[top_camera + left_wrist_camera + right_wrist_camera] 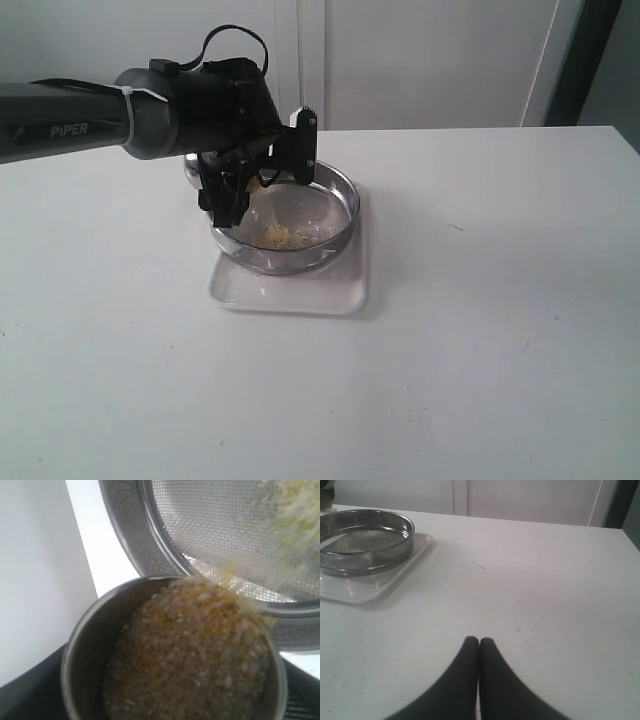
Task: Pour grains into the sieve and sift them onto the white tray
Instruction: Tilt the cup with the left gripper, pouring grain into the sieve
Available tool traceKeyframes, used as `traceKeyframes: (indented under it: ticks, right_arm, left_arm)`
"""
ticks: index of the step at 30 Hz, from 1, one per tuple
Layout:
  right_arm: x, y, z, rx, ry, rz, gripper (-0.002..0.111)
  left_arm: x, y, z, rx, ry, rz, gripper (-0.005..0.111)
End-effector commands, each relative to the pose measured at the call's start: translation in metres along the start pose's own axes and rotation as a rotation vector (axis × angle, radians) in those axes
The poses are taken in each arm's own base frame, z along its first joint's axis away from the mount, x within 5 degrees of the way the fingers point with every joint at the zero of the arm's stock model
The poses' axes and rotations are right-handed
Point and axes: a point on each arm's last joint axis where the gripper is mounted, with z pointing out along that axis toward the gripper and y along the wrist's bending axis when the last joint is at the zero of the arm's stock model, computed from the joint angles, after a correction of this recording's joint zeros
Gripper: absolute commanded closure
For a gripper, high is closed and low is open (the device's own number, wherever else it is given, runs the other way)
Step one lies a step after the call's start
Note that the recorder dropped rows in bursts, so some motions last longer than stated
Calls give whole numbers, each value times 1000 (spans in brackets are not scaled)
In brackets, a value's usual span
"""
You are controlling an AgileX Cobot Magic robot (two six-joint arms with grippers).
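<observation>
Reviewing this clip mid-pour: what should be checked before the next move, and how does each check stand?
1. The sieve sits on the tray: ok.
2. The cup lip is over the sieve: ok, grains land inside.
3. The cup is emptied: not ok, plenty remains.
4. The left gripper holds the cup: ok.
5. The right gripper is clear of the tray: ok, shut and apart.
6. Sifted grains on the tray: cannot tell.
</observation>
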Motion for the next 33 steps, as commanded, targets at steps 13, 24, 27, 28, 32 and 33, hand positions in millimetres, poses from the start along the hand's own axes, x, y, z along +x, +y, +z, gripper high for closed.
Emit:
traceKeyframes:
  ticks: [13,24,27,28,32,33]
  right_arm:
    - [0,0,0,-5,-9,9,108]
    - [0,0,0,-5,-9,9,108]
    - [0,0,0,-5,-9,9,108]
    - [0,0,0,-5,-9,9,108]
    - [0,0,0,-5,-9,9,108]
    - [0,0,0,-5,-9,9,108]
  left_arm:
    - [0,11,-6,-90,3,182,107]
    - [-1,17,-7,-159,3,243,107]
    - [-3,18,-7,-169,-10,247,107]
    - [-3,18,-7,-175,-15,251,107]
    - [-4,22,-8,-220,-15,291,107]
    - [-4,23,-8,-231,-9,302,107]
